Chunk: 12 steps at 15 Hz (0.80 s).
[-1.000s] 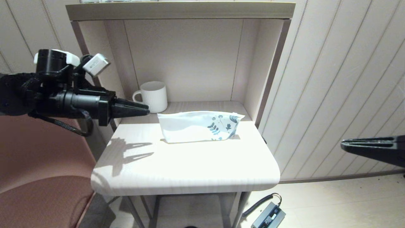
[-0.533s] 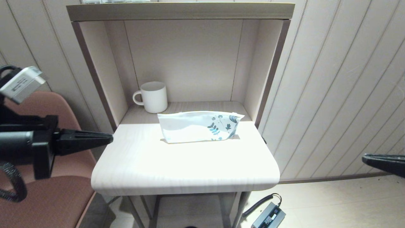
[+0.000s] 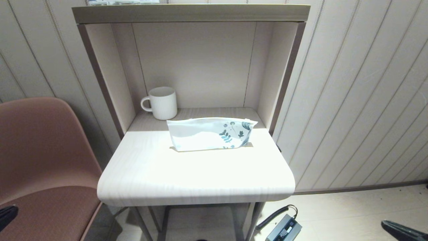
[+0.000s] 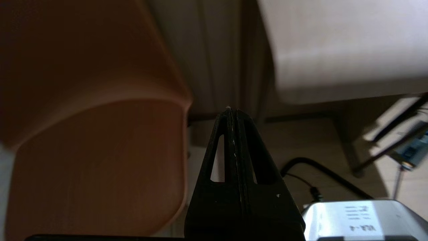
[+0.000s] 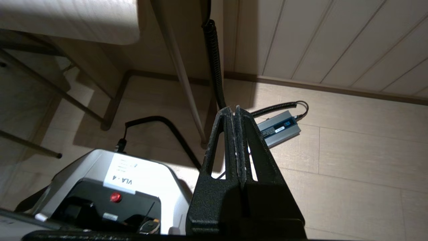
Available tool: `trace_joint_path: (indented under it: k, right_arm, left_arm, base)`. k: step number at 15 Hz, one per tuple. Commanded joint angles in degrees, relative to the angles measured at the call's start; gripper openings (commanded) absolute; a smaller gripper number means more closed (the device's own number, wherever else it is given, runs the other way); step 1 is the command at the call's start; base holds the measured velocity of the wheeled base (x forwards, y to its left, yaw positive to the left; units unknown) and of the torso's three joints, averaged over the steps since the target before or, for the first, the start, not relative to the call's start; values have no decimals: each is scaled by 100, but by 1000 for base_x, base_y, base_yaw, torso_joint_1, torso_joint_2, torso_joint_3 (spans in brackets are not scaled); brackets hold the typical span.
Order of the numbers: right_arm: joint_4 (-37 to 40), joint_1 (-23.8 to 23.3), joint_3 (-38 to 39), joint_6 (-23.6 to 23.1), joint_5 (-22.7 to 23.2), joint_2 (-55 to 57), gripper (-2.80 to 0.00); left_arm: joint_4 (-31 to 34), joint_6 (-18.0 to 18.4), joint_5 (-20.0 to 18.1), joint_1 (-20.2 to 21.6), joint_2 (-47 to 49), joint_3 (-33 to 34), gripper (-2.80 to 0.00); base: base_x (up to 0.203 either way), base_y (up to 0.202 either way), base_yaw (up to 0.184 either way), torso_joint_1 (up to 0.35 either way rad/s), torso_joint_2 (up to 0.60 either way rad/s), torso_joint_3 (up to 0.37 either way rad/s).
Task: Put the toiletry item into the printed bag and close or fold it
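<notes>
Label perhaps "VLA-4" beside right gripper (image 5: 235,112); both grippers' fingers (image 4: 230,115) pressed together.

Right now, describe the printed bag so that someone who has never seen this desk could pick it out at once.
Start at the pale wooden desk with the open-fronted hutch at its back. At the mouth of that hutch, in front of and to the right of the white ribbed mug, lies the printed bag. It is the one flat, oblong white pouch there, with dark teal leaves and flowers printed at its right end.

You see the printed bag (image 3: 211,134) lying flat on its long side. Its teal leaf print sits at the right end, and the top edge looks closed.
</notes>
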Motion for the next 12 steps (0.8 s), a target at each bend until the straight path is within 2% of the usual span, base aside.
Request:
trace_joint_path:
  k: [1,4,7,9,10,11,12]
  right_arm:
    - [-412,-58,546,-12,58,-285,-280]
    - [-428,177,878,-81,61,-750,-280]
    - [-143,186,1094,-165,44,-1890,-280]
    - [338,201,1039,-229,-37,-2648,-280]
    - [429,257,1024,-255,-117,-2973,-280]
    - [523,350,1006,-264,-228,-3478,-280]
    - [636,419,993,-283,-418,-3858,-280]
  left_arm:
    - [55,-141,623,71,-839,635,-280]
    - [79,-175,674,468,-1388,1253,-280]
    - [79,-55,635,574,-2109,1687,-280]
    - [88,120,348,578,-2758,1910,-280]
    - [88,167,136,579,-3072,1964,-280]
    - [37,234,-276,579,-3272,2080,-280]
    - [-103,276,-393,579,-3293,2283,-280]
  base:
    - [0,0,0,0,0,0]
    - [0,0,0,0,0,0]
    - [0,0,0,0,0,0]
    - [0,0,0,0,0,0]
    - [0,0,0,0,0,0]
    - [0,0,0,0,0,0]
    - [0,0,0,0,0,0]
